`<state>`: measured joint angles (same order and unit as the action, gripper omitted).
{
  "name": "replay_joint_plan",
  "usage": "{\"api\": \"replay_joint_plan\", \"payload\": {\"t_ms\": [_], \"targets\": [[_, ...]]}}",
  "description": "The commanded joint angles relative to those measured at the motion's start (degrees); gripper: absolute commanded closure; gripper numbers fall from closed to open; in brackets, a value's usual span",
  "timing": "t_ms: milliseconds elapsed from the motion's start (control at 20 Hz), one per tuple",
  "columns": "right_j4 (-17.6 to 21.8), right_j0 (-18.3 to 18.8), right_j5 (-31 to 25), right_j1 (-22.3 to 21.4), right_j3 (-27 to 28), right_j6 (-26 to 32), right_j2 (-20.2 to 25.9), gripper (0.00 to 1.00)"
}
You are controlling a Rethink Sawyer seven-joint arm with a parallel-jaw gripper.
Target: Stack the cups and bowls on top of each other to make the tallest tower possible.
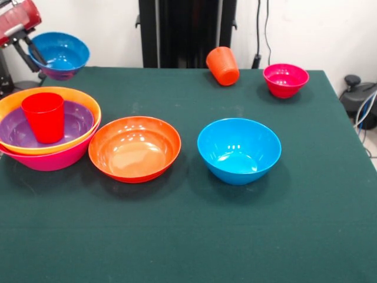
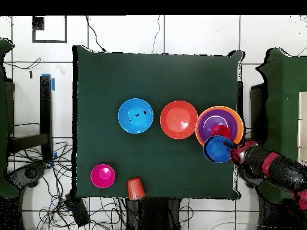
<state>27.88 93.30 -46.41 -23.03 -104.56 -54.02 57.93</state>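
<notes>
I have the gripper point(image 1: 34, 50) pinched on the rim of the small blue bowl point(image 1: 60, 55), which hangs tilted in the air just beside the tower point(image 1: 50, 138), presumably for dropping in around the red cup point(image 1: 43, 117). The arm point(image 2: 270, 168) reaches in from the table's side, low.

no readable text, labels or numbers on anything here.

A dark green cloth covers the bench point(image 1: 194, 236); behind the bench stands a white wall point(image 1: 312, 29), with black cables point(image 1: 259, 35) hanging down it; beside the bench, a white tiled floor point(image 2: 120, 33) carries a tangle of cables point(image 2: 36, 179).
</notes>
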Motion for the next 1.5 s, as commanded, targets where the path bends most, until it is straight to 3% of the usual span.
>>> {"api": "replay_joint_plan", "payload": {"t_ms": [50, 800, 1250, 1500], "targets": [[-0.49, -2.67, -5.61, 7.24, 0.54, 15.01, 4.1, 1.0], [1.2, -7.58, -18.75, 15.91, 15.8, 25.71, 4.44, 1.0], [1.85, -9.2, -23.75, 16.92, 20.03, 29.23, 5.23, 1.0], [1.74, -10.72, -27.35, 15.19, 22.7, 30.63, 5.14, 1.0]]}}
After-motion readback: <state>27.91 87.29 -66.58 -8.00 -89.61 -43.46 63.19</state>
